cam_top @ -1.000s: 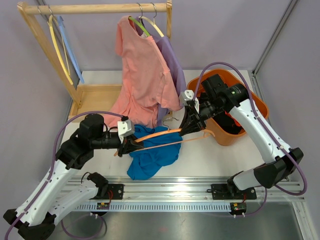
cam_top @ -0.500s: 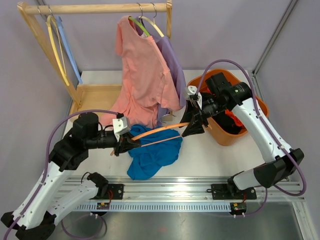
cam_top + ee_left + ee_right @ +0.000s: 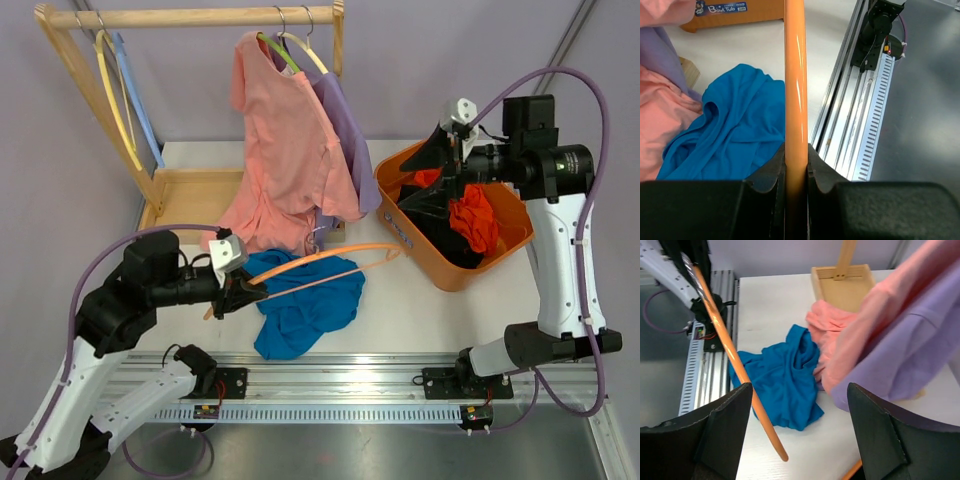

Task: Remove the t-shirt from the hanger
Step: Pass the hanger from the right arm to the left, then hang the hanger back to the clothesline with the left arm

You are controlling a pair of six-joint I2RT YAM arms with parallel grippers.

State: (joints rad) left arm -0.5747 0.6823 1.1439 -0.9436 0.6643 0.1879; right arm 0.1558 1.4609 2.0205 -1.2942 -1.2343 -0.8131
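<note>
A blue t-shirt point(image 3: 300, 300) lies crumpled on the white table, also in the left wrist view point(image 3: 735, 130) and the right wrist view point(image 3: 785, 380). An orange hanger point(image 3: 330, 262) hangs just above it, bare along the parts that show. My left gripper point(image 3: 240, 295) is shut on the hanger's left end, and the orange bar point(image 3: 795, 75) runs straight out between its jaws point(image 3: 796, 165). My right gripper point(image 3: 427, 178) stands open and empty, raised over the orange basket and well apart from the hanger point(image 3: 730, 350). Between its fingers point(image 3: 799, 420) there is only air.
A wooden rack point(image 3: 190, 17) at the back holds a pink shirt point(image 3: 285, 150) and a purple shirt point(image 3: 345, 130), plus empty yellow and blue hangers point(image 3: 125, 100) at left. The orange basket point(image 3: 400, 225) at right holds red and black clothes. A metal rail point(image 3: 340, 385) runs along the near edge.
My right gripper opened, let go of the orange hanger and rose back to the right over the basket. My left gripper drew the hanger a little leftward.
</note>
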